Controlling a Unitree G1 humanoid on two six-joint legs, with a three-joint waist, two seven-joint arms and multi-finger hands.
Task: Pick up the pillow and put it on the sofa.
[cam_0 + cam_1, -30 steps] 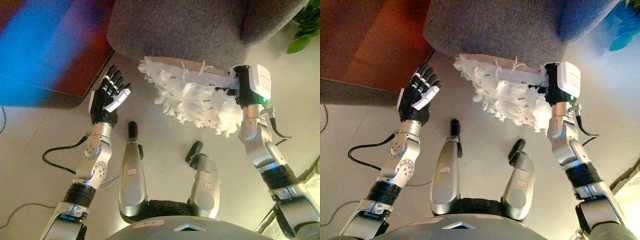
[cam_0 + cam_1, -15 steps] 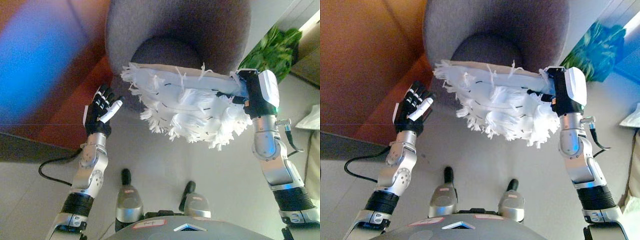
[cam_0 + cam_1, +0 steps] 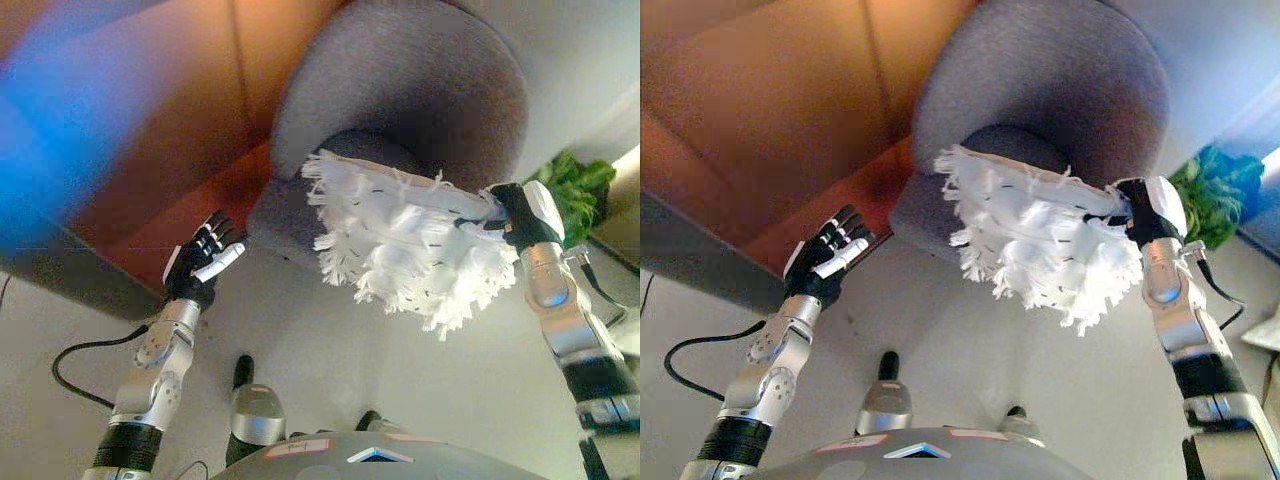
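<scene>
The right hand [image 3: 508,212] grips one edge of the shaggy white pillow [image 3: 405,245], holding it in the air before the round grey sofa [image 3: 420,90], while the left hand [image 3: 203,265] hangs open beside it.

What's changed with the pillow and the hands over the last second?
The view tilted up, so the whole scene shifted. The right hand has raised the pillow from the sofa's base to before its seat, still gripping it. The left hand stays open and empty.
</scene>
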